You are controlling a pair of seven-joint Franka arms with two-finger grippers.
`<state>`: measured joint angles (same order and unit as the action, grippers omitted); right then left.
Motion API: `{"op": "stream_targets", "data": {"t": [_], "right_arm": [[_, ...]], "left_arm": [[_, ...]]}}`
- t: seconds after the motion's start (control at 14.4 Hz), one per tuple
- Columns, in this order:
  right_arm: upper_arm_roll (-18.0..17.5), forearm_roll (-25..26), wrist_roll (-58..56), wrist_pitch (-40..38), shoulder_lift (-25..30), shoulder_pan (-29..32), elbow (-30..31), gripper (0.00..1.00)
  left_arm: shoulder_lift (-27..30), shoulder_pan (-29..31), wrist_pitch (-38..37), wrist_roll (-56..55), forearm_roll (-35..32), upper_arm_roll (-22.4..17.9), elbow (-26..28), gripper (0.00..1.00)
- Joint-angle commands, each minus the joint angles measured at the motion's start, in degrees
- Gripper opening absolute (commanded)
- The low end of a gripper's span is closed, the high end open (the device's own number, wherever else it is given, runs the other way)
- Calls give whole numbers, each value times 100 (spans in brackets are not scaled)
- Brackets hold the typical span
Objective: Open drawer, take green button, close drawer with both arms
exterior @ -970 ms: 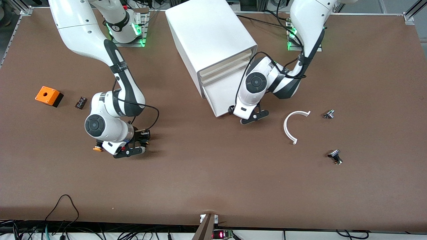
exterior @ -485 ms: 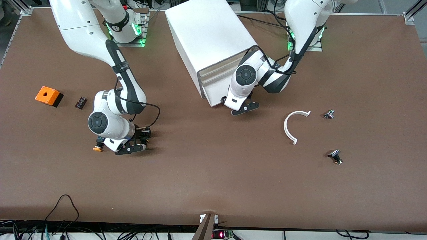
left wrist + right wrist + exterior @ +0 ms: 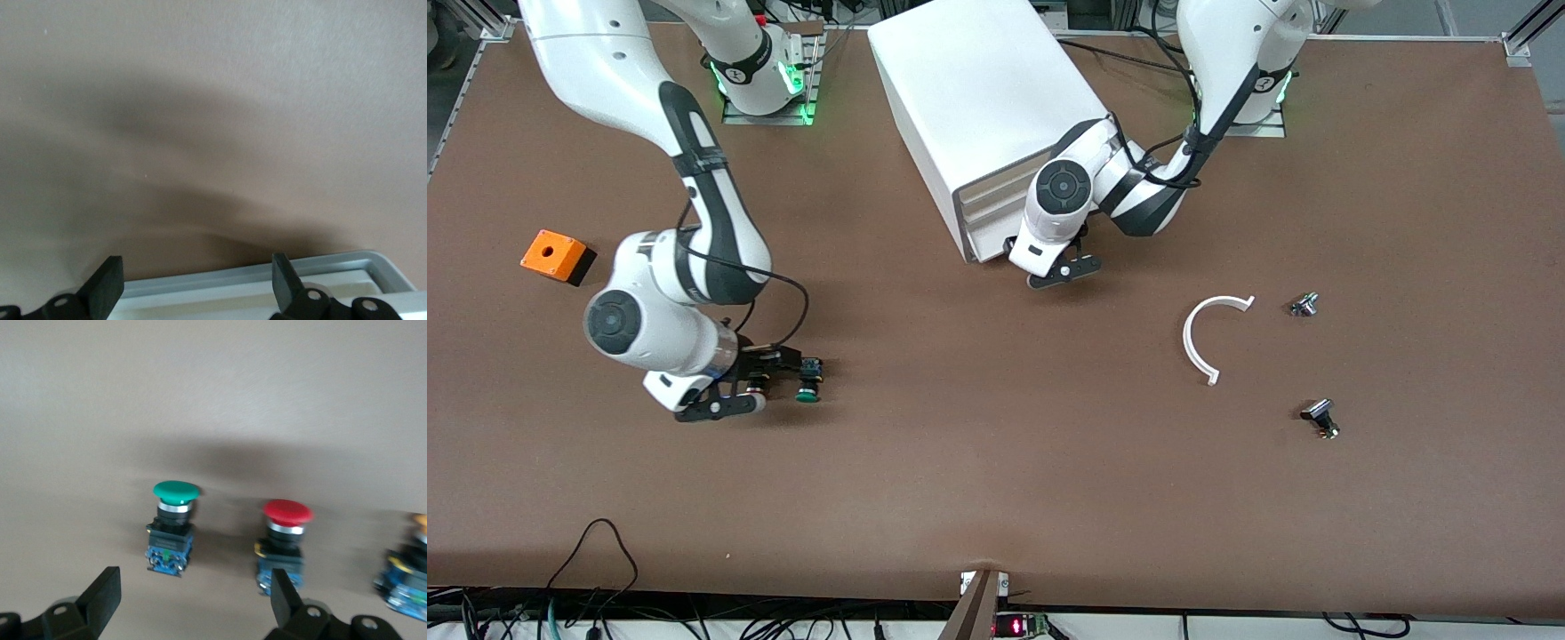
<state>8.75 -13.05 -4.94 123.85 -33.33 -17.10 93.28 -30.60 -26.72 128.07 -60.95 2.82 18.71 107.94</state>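
From the front camera, the white cabinet (image 3: 996, 116) stood near the arms' bases, and its lowest drawer (image 3: 989, 236) showed a cream-white front close to flush with the others. The left gripper (image 3: 1060, 269) hung low just in front of that drawer front, its fingers spread and nothing between them. Toward the right arm's end of the table, the right gripper (image 3: 734, 391) was low over the brown table (image 3: 996, 498), jaws wide and empty. The green button (image 3: 809, 391) lay on the table just beside its fingertips, free of them. An orange box (image 3: 557, 256) sat farther from the camera, near the table's edge at that end. Toward the left arm's end lay a white curved strip (image 3: 1208, 333) and two small metal parts (image 3: 1304, 305), one (image 3: 1320, 418) nearer the camera than the other, all well clear of both arms. In the left wrist view, the two black fingertips (image 3: 107, 287) stood wide apart over the grey-white rim of the drawer (image 3: 267, 280), bare table ahead of them. In the right wrist view, the black fingertips (image 3: 100, 593) were again wide apart, and the green button (image 3: 175, 520) stood ahead of them, cap away from the camera, beside a red-capped button (image 3: 285, 527); an orange-capped one (image 3: 410, 573) showed partly at the frame's edge.
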Motion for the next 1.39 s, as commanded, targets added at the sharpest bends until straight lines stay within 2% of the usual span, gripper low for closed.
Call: {"op": "stream_targets", "data": {"t": [0.0, 0.21, 0.42, 0.69, 0.83, 1.11, 1.32], "right_arm": [[206, -23, -77, -413, 405, 40, -39, 99], [434, 231, -59, -931, 914, 23, -30, 99], [505, 610, 37, -1493, 1424, 23, -3, 99], [532, 812, 125, -2126, 2144, 23, -12, 99], [505, 1163, 116, -2469, 2531, 23, -56, 99], [479, 1191, 151, -2953, 2823, -13, -441, 99], [427, 1208, 1141, -3086, 2805, -30, -680, 99]], "left_arm": [[186, 35, -195, 30, 472, 71, 148, 98], [186, 79, -239, 74, 535, 220, 157, 98], [186, 61, -397, 74, 544, 229, 139, 98], [186, 35, -415, 74, 544, 229, 122, 98], [186, 9, -415, 74, 553, 238, 96, 98], [168, 17, -415, 74, 553, 352, 104, 98], [168, 52, -424, 92, 544, 343, 69, 99]]}}
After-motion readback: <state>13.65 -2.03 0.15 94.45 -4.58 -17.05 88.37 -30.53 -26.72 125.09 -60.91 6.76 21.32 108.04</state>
